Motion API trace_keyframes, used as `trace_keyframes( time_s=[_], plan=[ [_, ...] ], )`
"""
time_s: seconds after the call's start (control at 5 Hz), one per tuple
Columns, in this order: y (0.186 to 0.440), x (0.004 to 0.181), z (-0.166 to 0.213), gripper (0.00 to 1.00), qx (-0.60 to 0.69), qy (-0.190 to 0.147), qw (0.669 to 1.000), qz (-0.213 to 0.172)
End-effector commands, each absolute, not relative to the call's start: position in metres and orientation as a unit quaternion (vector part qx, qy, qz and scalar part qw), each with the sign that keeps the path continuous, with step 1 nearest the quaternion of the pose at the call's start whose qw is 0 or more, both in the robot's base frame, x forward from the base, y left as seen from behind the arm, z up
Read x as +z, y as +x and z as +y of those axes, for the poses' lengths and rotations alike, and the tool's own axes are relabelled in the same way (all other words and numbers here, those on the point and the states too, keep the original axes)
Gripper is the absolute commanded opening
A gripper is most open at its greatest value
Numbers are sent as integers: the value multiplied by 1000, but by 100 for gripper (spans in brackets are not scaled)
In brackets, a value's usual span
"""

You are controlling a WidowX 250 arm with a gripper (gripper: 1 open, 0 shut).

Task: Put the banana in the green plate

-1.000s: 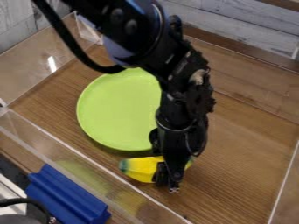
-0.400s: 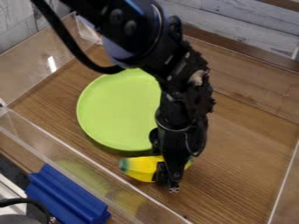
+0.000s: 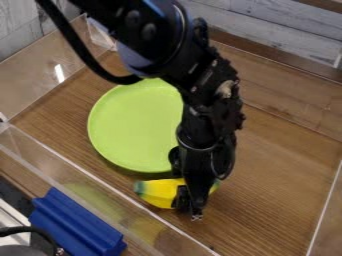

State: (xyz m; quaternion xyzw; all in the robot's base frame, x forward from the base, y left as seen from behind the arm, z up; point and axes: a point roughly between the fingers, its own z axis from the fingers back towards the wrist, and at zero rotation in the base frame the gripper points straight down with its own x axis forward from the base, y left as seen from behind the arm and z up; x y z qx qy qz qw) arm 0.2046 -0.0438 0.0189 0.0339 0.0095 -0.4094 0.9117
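Note:
The banana [image 3: 160, 190], short and bright yellow with a green tip at its left end, lies on the wooden table just in front of the green plate [image 3: 131, 122]. My gripper [image 3: 195, 203] points straight down at the banana's right end, its dark fingers closed in on the fruit there. The arm's black body hides the right part of the banana and the plate's near right rim. The plate is large, round and lime green, with nothing on it.
A blue block [image 3: 74, 230] lies at the lower left, outside the clear wall [image 3: 94, 180] that rings the wooden table [image 3: 287, 170]. White panelling runs along the back right.

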Motion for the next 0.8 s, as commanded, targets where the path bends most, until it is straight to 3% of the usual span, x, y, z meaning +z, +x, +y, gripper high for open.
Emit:
trace_keyframes(
  time_s=[0.0, 0.6],
  plan=[
    [212, 30, -42, 0, -404, 40, 914, -7],
    [213, 39, -38, 0, -401, 46, 915, -2]
  ],
)
